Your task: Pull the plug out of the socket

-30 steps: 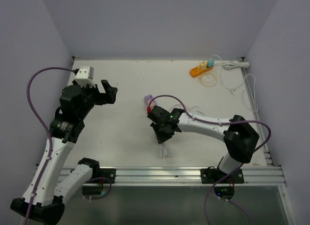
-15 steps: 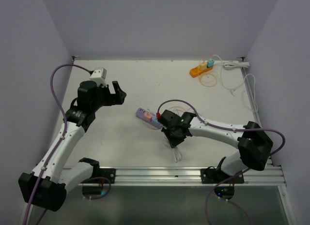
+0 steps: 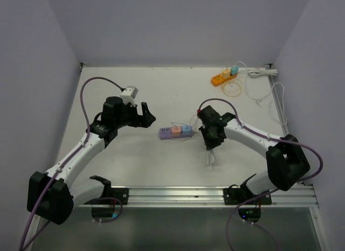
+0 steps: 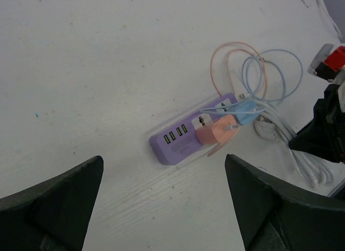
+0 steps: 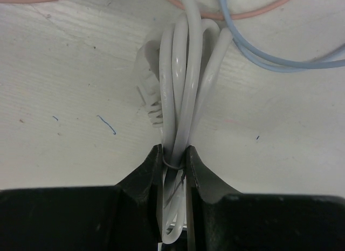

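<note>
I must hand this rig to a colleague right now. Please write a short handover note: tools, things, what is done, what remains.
Left tool: open, empty, hovering left of the purple socket strip.
Right tool: shut on a bundled white cable at the strip's right end.
Strip lies flat mid-table; pink plug and blue plug sit in it side by side.
Done: no plug pulled yet.
Left: probably grip one plug with the left tool and pull it out while the right tool holds the cable.
</note>
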Controlling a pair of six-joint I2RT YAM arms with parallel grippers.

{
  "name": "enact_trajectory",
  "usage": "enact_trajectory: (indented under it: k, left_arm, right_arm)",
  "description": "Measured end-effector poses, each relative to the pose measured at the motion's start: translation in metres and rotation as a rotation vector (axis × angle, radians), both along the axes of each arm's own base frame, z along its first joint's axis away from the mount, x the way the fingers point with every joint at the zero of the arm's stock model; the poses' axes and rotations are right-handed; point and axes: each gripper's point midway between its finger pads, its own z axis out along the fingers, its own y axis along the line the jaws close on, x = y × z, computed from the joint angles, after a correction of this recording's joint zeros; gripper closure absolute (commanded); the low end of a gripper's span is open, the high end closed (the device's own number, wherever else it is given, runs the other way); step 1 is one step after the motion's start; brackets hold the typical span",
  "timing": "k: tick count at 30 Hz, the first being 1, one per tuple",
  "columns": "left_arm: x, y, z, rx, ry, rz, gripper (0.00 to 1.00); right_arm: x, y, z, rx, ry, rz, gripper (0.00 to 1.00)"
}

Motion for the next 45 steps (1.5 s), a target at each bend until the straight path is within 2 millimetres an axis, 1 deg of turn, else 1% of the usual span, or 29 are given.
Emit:
enact_trajectory:
  k: [4, 5, 7, 11, 16, 19, 21, 23, 26, 31, 34, 35, 39, 45]
  left_arm:
    - [-0.009, -0.017, 0.004, -0.009, -0.03, -0.073, 0.0]
    - [-0.011, -0.02, 0.006, -0.009, -0.045, -0.089, 0.0]
    - [-0.013, -0.027, 0.008, -0.009, -0.069, -0.115, 0.01]
    - [-0.02, -0.042, 0.008, 0.013, -0.105, -0.177, 0.01]
    - [-0.028, -0.061, -0.002, 0.09, -0.129, -0.261, 0.01]
    - [-0.03, -0.069, -0.002, 0.115, -0.146, -0.294, 0.01]
    - [-0.028, -0.071, 0.0, 0.127, -0.161, -0.297, 0.02]
    - [-0.025, -0.072, 0.003, 0.139, -0.174, -0.296, 0.02]
    - [-0.025, -0.08, 0.003, 0.159, -0.183, -0.317, 0.02]
    - [-0.029, -0.088, 0.002, 0.185, -0.192, -0.347, 0.02]
    - [-0.03, -0.088, 0.002, 0.196, -0.194, -0.35, 0.03]
    - [-0.03, -0.089, 0.002, 0.197, -0.194, -0.352, 0.05]
    - [-0.031, -0.091, -0.002, 0.205, -0.183, -0.36, 0.05]
    - [-0.034, -0.097, -0.01, 0.22, -0.163, -0.377, 0.05]
  right_arm:
    - [0.012, -0.009, -0.001, -0.015, 0.005, 0.021, 0.9]
    - [0.016, -0.01, -0.001, -0.014, 0.007, 0.017, 0.82]
    - [0.024, -0.011, 0.0, -0.003, 0.001, 0.005, 0.74]
    - [0.038, -0.01, 0.004, 0.012, -0.02, -0.014, 0.65]
    - [0.061, -0.004, 0.015, 0.07, -0.076, -0.042, 0.54]
    - [0.068, -0.002, 0.018, 0.097, -0.092, -0.052, 0.52]
    - [0.07, 0.001, 0.019, 0.117, -0.095, -0.054, 0.51]
    - [0.073, 0.005, 0.021, 0.136, -0.109, -0.062, 0.51]
    - [0.08, 0.011, 0.026, 0.177, -0.136, -0.08, 0.51]
    - [0.093, 0.012, 0.029, 0.206, -0.172, -0.117, 0.53]
    - [0.1, 0.012, 0.023, 0.211, -0.169, -0.148, 0.53]
    - [0.102, 0.012, 0.02, 0.213, -0.166, -0.159, 0.53]
    - [0.108, 0.013, 0.009, 0.207, -0.159, -0.189, 0.53]
    - [0.117, 0.007, 0.003, 0.158, -0.175, -0.202, 0.52]
